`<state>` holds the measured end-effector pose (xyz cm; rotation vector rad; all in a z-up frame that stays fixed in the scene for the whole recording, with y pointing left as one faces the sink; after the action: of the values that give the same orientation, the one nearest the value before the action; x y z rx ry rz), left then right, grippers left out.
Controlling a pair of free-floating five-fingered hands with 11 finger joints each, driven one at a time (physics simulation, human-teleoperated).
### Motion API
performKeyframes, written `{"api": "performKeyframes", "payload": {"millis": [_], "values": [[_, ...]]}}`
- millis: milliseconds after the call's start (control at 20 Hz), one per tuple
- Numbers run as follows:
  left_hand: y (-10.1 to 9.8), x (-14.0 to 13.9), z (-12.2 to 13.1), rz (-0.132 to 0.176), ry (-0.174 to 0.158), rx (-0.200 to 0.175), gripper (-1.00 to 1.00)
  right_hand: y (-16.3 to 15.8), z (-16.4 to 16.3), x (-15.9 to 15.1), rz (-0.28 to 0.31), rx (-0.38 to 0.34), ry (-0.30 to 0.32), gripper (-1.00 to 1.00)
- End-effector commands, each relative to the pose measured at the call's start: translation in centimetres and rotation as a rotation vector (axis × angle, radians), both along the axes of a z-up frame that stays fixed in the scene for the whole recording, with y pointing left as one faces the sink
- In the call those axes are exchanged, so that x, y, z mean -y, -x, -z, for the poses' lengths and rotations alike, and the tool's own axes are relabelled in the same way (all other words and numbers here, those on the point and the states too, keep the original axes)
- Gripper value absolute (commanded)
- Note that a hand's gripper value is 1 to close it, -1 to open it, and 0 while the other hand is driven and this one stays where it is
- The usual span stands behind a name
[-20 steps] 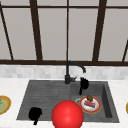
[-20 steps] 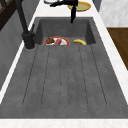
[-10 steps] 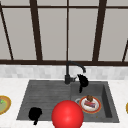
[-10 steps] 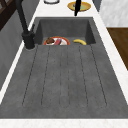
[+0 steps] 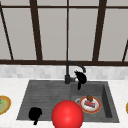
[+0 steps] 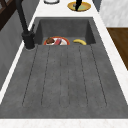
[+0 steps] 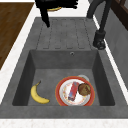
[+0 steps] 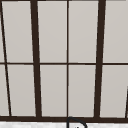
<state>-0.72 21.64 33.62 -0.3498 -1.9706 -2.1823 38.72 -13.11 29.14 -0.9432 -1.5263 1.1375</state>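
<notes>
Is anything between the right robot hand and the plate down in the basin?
Nothing visible does. The right robot hand hangs beside the faucet over the basin, and the plate lies on the basin floor, below and in front of it. The banana lies apart from the plate, off to one side.

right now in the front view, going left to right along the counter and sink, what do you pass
yellow-rimmed plate on the left counter → left hand over the drainboard → red ball → red-rimmed plate of food in the basin, with the right hand above it by the faucet
</notes>
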Motion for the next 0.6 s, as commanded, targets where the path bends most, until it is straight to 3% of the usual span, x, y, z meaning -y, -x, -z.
{"api": "performKeyframes", "payload": {"millis": [0,100,250,550], "values": [[0.0,0.0,0.0,0.000,0.000,0.000,0.00,-0.4,0.0,0.0,0.000,-0.018,0.000,-1.00],[0.0,0.0,0.0,0.000,0.000,0.000,0.00,-1.4,-0.1,-1.0,0.019,-0.093,0.042,-1.00],[0.0,0.0,0.0,0.000,0.000,0.000,0.00,-1.5,-0.3,-0.7,0.025,-0.151,0.107,-1.00],[0.0,0.0,0.0,0.000,0.000,0.000,0.00,-2.6,-0.5,-0.9,0.026,-0.264,0.137,-1.00]]}}
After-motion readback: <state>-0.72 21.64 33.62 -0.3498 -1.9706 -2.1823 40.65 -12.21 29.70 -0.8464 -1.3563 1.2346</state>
